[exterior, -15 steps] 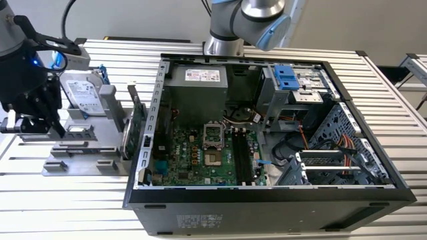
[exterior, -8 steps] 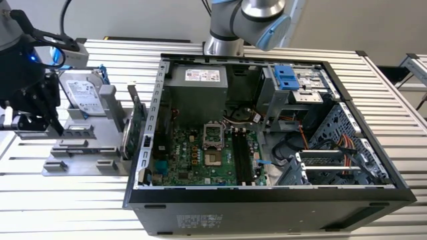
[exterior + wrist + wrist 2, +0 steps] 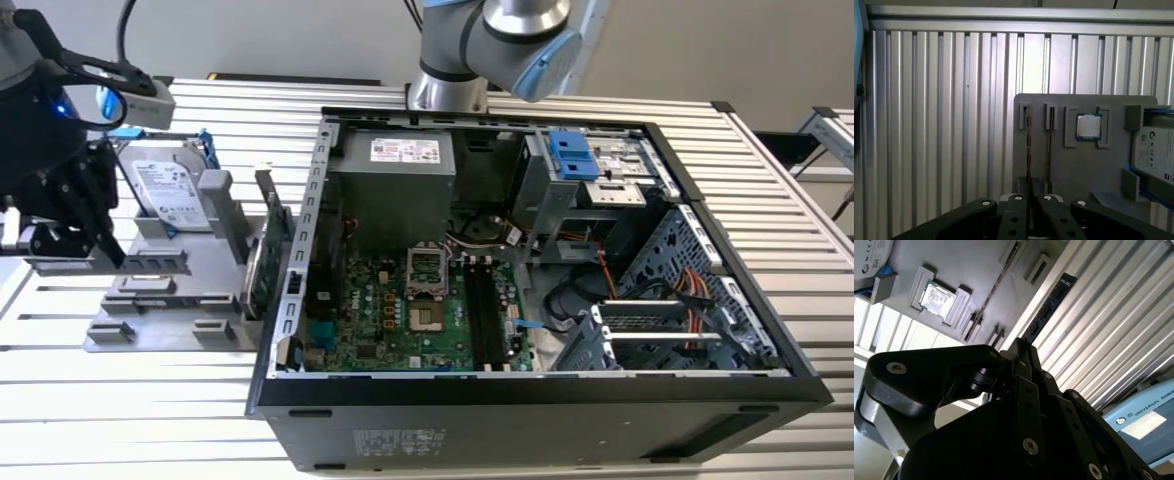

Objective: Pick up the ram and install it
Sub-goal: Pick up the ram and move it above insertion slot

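The ram (image 3: 1028,150) is held in my gripper above the grey holder (image 3: 1074,170) and shows as a thin dark strip; in the second wrist view another ram (image 3: 994,290) stick is a thin line across the holder (image 3: 974,270). My gripper (image 3: 1031,212) hangs above the holder's near end, in line with that strip, its fingers shut on the ram. In the exterior view my gripper (image 3: 107,250) is at the far left, over the holder (image 3: 160,310). The open computer case (image 3: 287,300) lies beside it, with the motherboard's long black memory slots (image 3: 483,320) free.
A processor chip (image 3: 1088,126) and a silver hard drive (image 3: 1154,155) with blue clips also sit on the holder. A green expansion card (image 3: 274,260) stands upright at the holder's edge next to the case. The arm's base (image 3: 447,90) rises behind the case on the slatted table (image 3: 134,400).
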### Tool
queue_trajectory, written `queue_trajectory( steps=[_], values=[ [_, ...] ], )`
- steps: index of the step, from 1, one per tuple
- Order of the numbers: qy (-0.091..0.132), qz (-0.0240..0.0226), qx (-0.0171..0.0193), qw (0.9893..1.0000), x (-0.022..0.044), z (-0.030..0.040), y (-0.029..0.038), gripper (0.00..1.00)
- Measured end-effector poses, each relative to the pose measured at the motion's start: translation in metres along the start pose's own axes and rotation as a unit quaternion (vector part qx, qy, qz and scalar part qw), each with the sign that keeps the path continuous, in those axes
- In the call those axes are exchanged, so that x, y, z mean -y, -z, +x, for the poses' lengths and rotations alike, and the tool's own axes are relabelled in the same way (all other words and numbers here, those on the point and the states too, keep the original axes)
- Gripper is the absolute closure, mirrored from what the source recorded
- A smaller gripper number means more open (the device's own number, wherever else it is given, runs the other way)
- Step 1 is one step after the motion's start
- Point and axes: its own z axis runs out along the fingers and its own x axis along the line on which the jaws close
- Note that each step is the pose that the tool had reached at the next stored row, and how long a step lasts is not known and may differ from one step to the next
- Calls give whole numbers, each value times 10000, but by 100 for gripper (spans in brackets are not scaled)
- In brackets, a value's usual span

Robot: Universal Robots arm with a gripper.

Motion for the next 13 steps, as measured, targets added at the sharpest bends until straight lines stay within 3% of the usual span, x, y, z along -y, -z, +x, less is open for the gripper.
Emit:
queue_trajectory(
  steps=[3, 9, 13],
  values=[
    [-4, 1, 40, 10000, 0, 2, 30, 100],
    [-9, 16, 190, 9998, -1, 2, 80, 100],
    [-10, 16, 208, 9998, -1, 3, 111, 100]
  ],
)
